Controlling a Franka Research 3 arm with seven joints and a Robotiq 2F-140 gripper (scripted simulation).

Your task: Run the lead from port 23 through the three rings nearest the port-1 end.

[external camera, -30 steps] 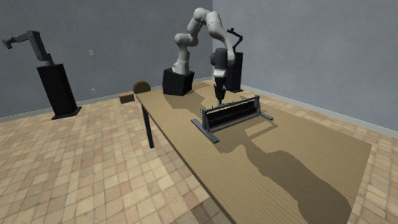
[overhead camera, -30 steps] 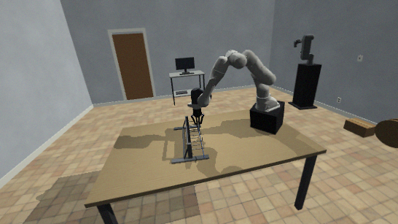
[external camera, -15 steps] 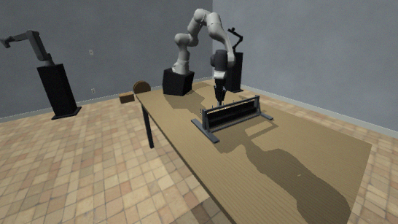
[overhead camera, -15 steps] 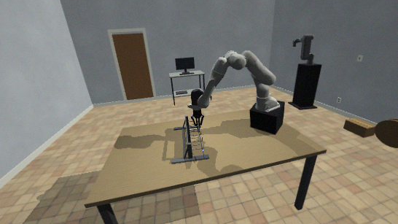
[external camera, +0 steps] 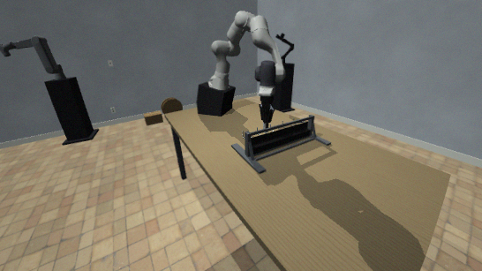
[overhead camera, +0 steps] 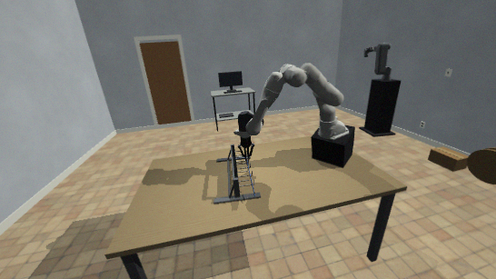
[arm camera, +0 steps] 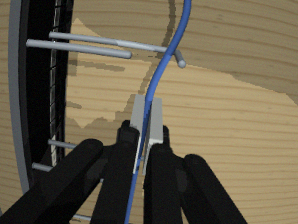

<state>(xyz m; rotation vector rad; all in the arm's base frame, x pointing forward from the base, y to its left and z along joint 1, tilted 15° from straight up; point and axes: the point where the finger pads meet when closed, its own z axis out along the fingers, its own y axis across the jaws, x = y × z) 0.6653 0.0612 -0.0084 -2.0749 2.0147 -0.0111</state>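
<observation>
The rack with the patch panel (overhead camera: 235, 181) (external camera: 282, 138) (arm camera: 39, 100) stands upright on the table; its port numbers cannot be read. My gripper (overhead camera: 246, 156) (external camera: 266, 124) (arm camera: 146, 111) points down at the panel's front side, shut on the blue lead (arm camera: 156, 75). In the wrist view the lead runs from the top edge, between the fingertips and down behind the fingers. Beyond the fingertips it crosses the long lower bar of one open ring (arm camera: 95, 49), just inside its upturned tip, at the gap. Its height there is unclear. Other rings (arm camera: 60, 144) are partly hidden by the fingers. The lead's ends are out of sight.
The rack's feet (overhead camera: 223, 200) (external camera: 252, 162) rest on the wooden table (overhead camera: 182, 215) (external camera: 375, 176). The arm's black base block (overhead camera: 332, 149) (external camera: 214, 99) stands at another part of the table. The rack's thin rings stick out close beside the fingers.
</observation>
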